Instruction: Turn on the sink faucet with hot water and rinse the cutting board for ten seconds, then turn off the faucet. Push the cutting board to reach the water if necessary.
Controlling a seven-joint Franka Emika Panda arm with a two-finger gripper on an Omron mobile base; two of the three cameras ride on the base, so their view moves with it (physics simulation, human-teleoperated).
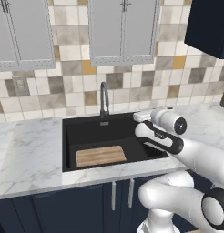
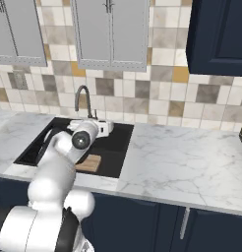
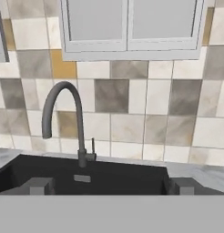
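Note:
The black sink [image 1: 132, 144] is set into the marble counter. A light-brown wooden cutting board [image 1: 101, 155] lies flat on the basin floor, front left; its corner [image 2: 91, 163] peeks out past my arm. The dark-grey gooseneck faucet [image 1: 104, 98] stands behind the basin's back edge, its spout curving forward. In the hand view the faucet [image 3: 78, 118] is ahead and left of centre, with its small lever [image 3: 92, 145] upright on the right side. Water is out of view. My gripper [image 3: 110, 186] hovers over the basin's right part, open and empty, pointing at the back wall.
Marble counter [image 1: 27, 154] stretches on both sides of the sink, wider on the right [image 2: 187, 162]. A tiled backsplash rises behind the faucet, with a wall outlet [image 1: 20, 85] at the left. Grey wall cabinets [image 1: 123, 29] hang overhead, and a dark cabinet [image 1: 207, 25] at the upper right.

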